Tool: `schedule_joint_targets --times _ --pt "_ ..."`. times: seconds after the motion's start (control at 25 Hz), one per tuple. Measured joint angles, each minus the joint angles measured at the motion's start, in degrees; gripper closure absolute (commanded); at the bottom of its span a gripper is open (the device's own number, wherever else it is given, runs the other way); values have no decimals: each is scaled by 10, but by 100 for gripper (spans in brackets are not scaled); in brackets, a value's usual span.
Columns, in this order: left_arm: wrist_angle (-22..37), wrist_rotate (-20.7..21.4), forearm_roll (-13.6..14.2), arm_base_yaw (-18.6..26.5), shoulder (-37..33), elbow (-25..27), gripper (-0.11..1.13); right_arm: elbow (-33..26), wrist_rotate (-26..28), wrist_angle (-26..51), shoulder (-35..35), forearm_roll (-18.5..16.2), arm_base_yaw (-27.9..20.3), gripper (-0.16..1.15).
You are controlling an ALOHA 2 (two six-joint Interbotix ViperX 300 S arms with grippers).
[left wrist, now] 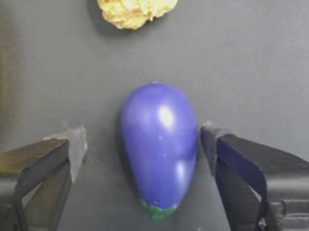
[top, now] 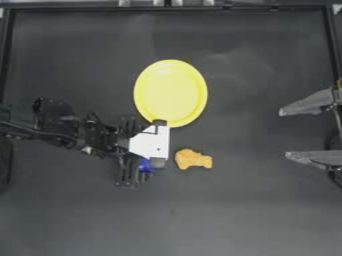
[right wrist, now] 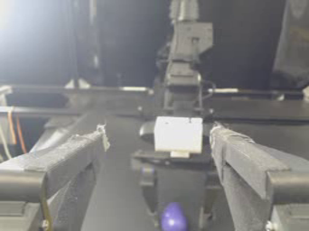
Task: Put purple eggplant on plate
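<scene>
The purple eggplant lies on the table, green stem end toward the wrist camera, between the two jaws of my left gripper, which is open around it. One jaw is close against its side and the other stands a gap away. From above, only a blue sliver of the eggplant shows under the left gripper, just below the yellow plate. My right gripper is parked open at the right edge. Its wrist view shows the eggplant far off.
A lumpy orange-yellow piece lies just right of the left gripper, also visible beyond the eggplant as the orange-yellow piece. The plate's near rim touches the left wrist's outline from above.
</scene>
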Motion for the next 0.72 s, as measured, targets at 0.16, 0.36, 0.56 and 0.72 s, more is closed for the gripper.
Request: schedule_joint_targets --times 0.16,0.36,0.56,0.72 --pt "0 0 0 0 0 -2 11 0 0 1 0 0 -1 0" --pt "2 0 0 0 0 -3 50 1 0 1 0 0 -1 0" --pt "3 -1 0 -1 0 -4 60 0 0 0 0 0 -1 0" --pt "4 -1 -1 0 -3 -4 58 1 0 1 0 0 -1 0"
